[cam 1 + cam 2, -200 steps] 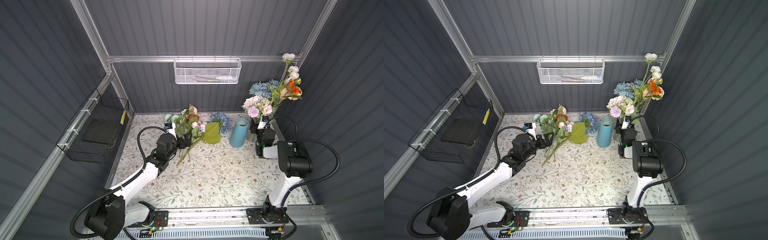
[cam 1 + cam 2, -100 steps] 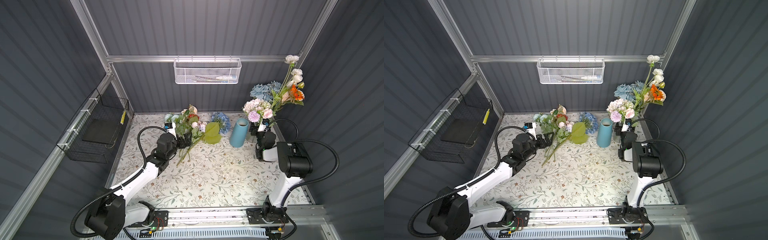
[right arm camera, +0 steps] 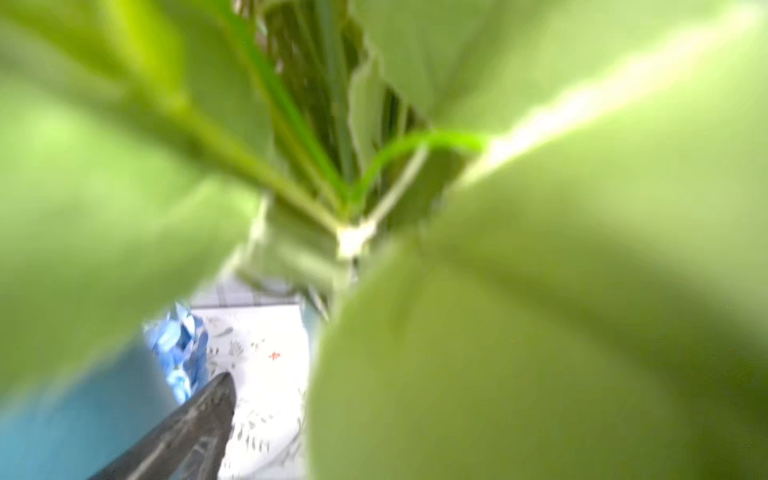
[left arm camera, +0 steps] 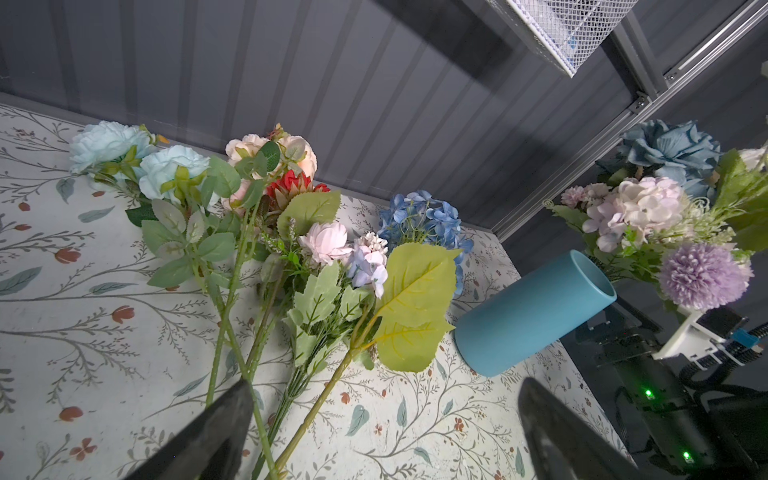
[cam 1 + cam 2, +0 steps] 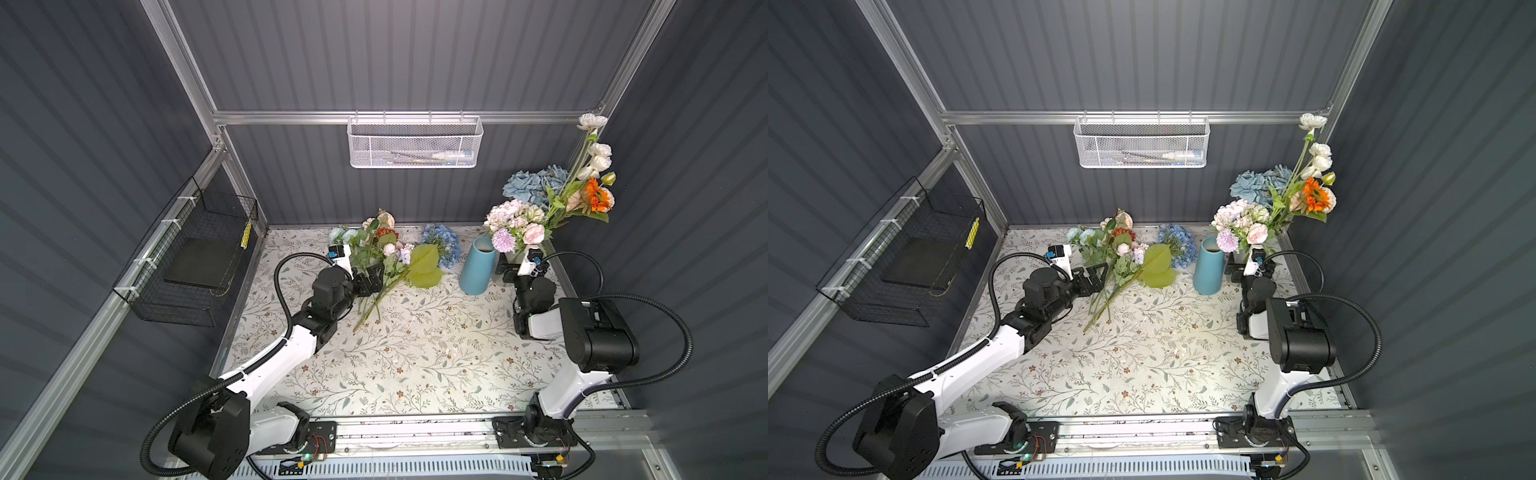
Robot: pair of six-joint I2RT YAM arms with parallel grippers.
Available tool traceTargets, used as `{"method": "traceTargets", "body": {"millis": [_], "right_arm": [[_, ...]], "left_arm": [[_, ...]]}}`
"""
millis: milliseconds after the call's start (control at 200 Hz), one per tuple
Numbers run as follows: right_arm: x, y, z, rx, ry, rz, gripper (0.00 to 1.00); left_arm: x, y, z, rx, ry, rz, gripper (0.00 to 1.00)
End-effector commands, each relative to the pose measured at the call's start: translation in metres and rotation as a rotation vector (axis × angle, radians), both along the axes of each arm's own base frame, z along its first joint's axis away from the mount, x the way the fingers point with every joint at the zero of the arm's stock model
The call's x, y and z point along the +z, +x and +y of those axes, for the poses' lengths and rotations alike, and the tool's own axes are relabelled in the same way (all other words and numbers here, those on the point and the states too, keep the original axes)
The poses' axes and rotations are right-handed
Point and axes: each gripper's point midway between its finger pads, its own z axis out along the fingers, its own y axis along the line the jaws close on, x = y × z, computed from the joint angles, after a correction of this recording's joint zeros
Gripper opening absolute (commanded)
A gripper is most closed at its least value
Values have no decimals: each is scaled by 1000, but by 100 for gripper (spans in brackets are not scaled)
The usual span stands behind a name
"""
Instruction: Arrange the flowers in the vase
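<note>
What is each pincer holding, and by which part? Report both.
Left pincer: nothing; it is open above the stems lying on the table. Right pincer: at the foot of the upright bunch; whether it grips cannot be told.

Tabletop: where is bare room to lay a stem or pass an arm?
Free: the near stretch of table, from the stem ends to the front rail. Crowded: the back edge, with loose flowers, vase and bouquet.

no text is showing clearly enough to read; a yellow tag (image 5: 247, 234) is hanging on the black wire basket (image 5: 168, 301), its print too small.
</note>
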Motion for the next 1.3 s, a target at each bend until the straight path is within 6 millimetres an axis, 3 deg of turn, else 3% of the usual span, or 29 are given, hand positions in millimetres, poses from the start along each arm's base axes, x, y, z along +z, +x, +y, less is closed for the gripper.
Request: {"method": "traceTargets", "body": {"millis": [0, 240, 500, 595, 825, 1051, 1291], "right_arm": [[13, -14, 1, -11, 10, -43, 99], [22, -48, 25, 49, 31, -46, 99], [25, -68, 91, 230, 44, 16, 99], [27, -68, 104, 268, 72, 18, 99], [29, -49, 116, 281, 58, 22, 99], [25, -17, 108, 194, 28, 24, 99], [21, 16, 116, 222, 55, 52, 99]], "left_arm": [[12, -6, 3, -6, -27, -43, 99], [11, -10, 4, -8, -34, -42, 99], [4, -9, 1, -19, -41, -24, 100], [3, -10, 1, -21, -39, -22, 99], [6, -12, 5, -10, -27, -28, 99], [6, -14, 9, 2, -16, -25, 99], [2, -13, 13, 19, 0, -15, 99]]}}
